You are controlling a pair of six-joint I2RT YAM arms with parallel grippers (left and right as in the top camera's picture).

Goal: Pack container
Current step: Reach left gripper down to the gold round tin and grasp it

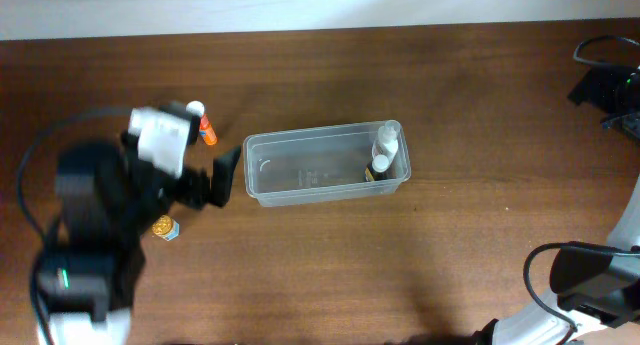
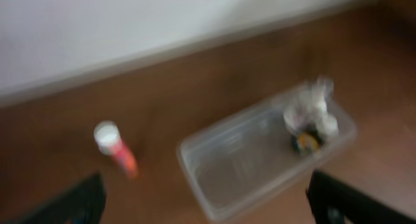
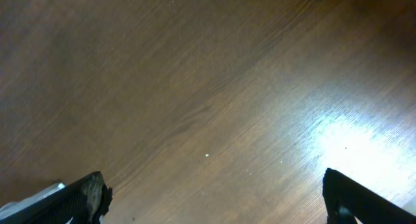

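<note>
container [image 1: 310, 173] rim near left fingers [image 1: 226, 173] (wide apart)

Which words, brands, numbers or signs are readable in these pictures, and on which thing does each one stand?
No text can be read.
Orange tube: print too blurred.
Bottles in the container: labels too small.
Yellow item: too small.
</note>
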